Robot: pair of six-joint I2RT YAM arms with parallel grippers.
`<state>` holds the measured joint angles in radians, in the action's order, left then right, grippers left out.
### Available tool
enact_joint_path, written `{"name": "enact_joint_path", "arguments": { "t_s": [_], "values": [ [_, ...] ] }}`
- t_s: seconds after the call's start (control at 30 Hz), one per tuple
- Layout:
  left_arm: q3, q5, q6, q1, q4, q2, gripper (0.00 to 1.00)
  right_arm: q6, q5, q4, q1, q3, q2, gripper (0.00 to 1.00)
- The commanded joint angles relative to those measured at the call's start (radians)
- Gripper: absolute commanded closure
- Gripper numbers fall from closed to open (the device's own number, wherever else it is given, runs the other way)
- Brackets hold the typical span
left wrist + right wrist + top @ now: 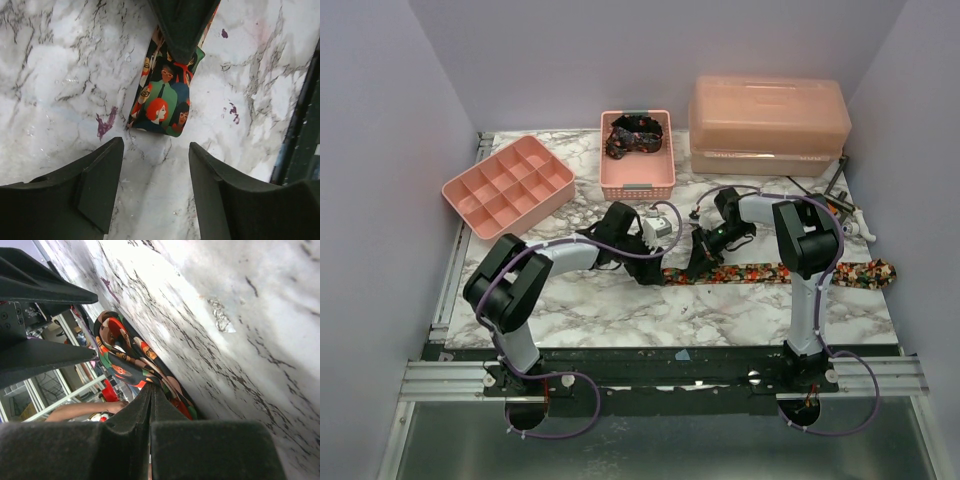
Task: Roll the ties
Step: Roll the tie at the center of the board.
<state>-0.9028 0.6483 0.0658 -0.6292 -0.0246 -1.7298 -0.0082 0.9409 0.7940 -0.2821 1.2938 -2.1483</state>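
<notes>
Listing one necktie [760, 271]: dark fabric, busy print of red-haired faces in orange and green, flat on the marble table [600, 310] from centre toward 3 o'clock. We record its curled inner end pinched in the closed right gripper [151, 390]; left gripper [155, 150] open, just beside it.

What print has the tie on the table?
The tie shows cartoon people, red and green; left wrist.

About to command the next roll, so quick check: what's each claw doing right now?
Left claw: open, holding nothing.
Right claw: closed on the printed tie.
</notes>
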Motion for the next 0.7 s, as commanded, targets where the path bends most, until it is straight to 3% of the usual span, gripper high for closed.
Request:
{"name": "enact_joint_path", "arguments": {
  "t_s": [0.0, 0.1, 0.2, 0.27, 0.67],
  "values": [
    [0.014, 0.103, -0.244, 0.038, 0.02, -0.051, 0.44, -0.044, -0.249, -0.092, -0.002, -0.027, -0.047, 0.95],
    [0.012, 0.118, -0.214, 0.04, 0.019, -0.073, 0.45, -0.05, -0.258, -0.092, -0.002, -0.032, -0.047, 0.95],
    [0.04, 0.111, -0.091, 0.035, 0.065, -0.041, 0.44, -0.06, -0.264, -0.087, -0.002, -0.031, -0.048, 0.96],
    [0.066, 0.083, 0.032, 0.025, 0.072, -0.011, 0.41, -0.075, -0.27, -0.08, -0.002, -0.033, -0.05, 0.96],
    [0.15, -0.089, 0.305, -0.101, 0.29, -0.045, 0.39, -0.191, -0.331, -0.024, -0.002, -0.021, -0.06, 0.96]
  ]
}}
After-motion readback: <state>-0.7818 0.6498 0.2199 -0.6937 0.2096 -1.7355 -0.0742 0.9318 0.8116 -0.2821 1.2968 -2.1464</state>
